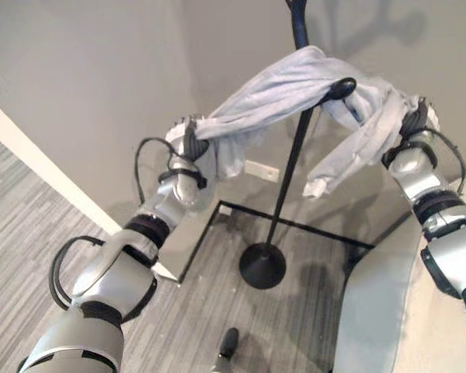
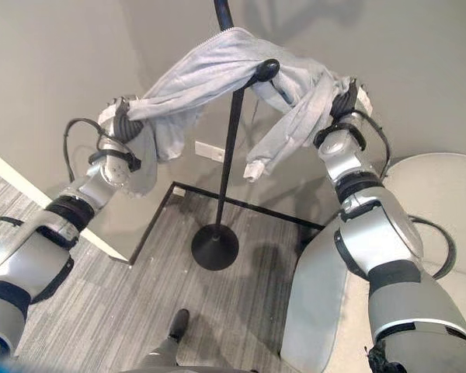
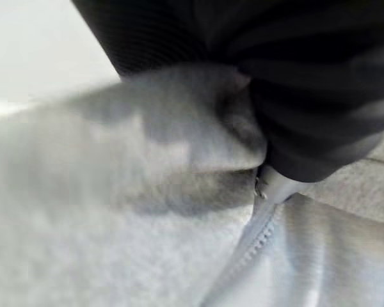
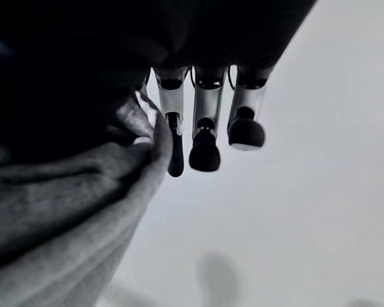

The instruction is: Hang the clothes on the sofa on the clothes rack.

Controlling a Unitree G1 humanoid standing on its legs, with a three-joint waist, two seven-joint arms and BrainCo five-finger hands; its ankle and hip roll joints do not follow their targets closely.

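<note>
Up at the rack's [image 1: 295, 140] hook [image 1: 343, 87], the grey zip jacket [image 1: 283, 85] is draped over the black knob, spread between both my hands w/ its middle resting on the hook. My left hand [image 1: 190, 144] is raised at the jacket's left end, cloth bunched around it; from the left wrist view the grey fabric [image 3: 115, 224] and its zipper [image 3: 259, 240] press right against the dark cover, and I can't tell whether those fingers are curled on it or not, since they're buried in the cloth. My right hand [image 2: 343, 105] is up at the other end, by the wall [image 2: 419, 70]. Right wrist view: fingers [image 4: 205, 137] hang fairly straight, dark tips free in the air against the pale wall, w/ the jacket fabric [image 4: 70, 211] lying beside them and one finger touching its edge; the hand is gripping it there. One sleeve [image 1: 342, 167] dangles down from the right side, cuff hanging free near the pole. Rack stands upright on its round black base [image 1: 262, 266] on the grey carpet [image 1: 31, 217], near the corner. Pale sofa [image 2: 443, 202] sits at my right, below the right arm.
</note>
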